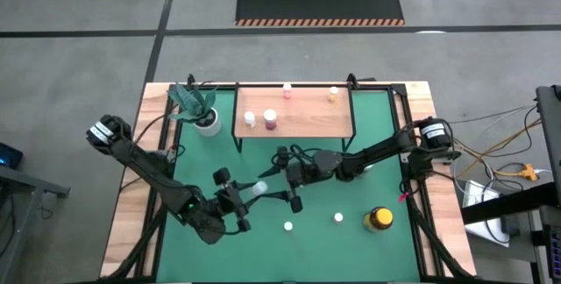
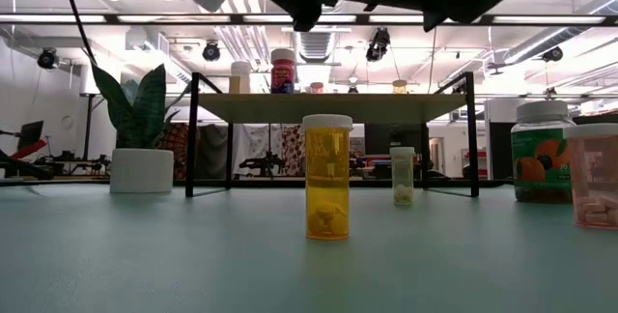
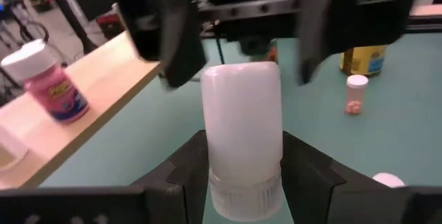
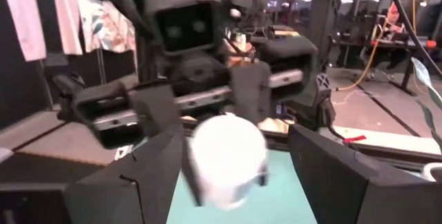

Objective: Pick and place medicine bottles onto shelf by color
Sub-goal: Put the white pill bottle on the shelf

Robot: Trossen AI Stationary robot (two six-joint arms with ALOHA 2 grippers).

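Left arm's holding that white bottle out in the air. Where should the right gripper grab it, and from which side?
Grip the bare base end of the white bottle, coming head-on along its axis. The left gripper clamps the ribbed cap end, leaving the smooth round body free, and the right gripper faces it with fingers open on either side.

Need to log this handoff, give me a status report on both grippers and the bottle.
Left gripper shut on white bottle, mid-table above the mat. Right gripper open around the bottle's far end. Shelf holds four bottles. Nothing between the grippers and the shelf.
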